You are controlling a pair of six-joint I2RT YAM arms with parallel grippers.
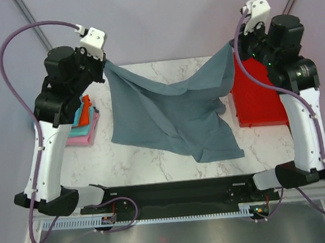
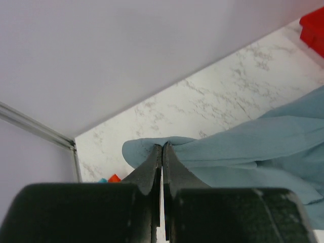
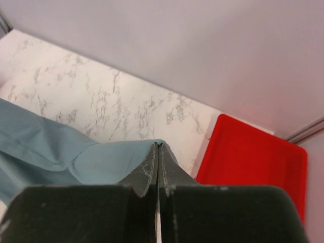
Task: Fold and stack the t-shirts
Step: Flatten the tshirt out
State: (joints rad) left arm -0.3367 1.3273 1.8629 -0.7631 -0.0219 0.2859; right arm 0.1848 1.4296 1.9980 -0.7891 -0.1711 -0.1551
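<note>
The large slate grey-blue t-shirt (image 1: 170, 112) hangs stretched between both grippers above the marble table, its lower part draped on the surface. My left gripper (image 1: 103, 65) is shut on its left top corner (image 2: 147, 149). My right gripper (image 1: 234, 47) is shut on its right top corner (image 3: 121, 157). Folded teal, orange and pink shirts (image 1: 84, 123) lie stacked at the table's left edge, partly hidden by the left arm; a bit of orange and teal shows in the left wrist view (image 2: 112, 178).
A red plastic tray (image 1: 257, 96) stands on the right side of the table, under the right arm, also in the right wrist view (image 3: 253, 162). The marble table (image 1: 154, 156) ends at a black rail in front.
</note>
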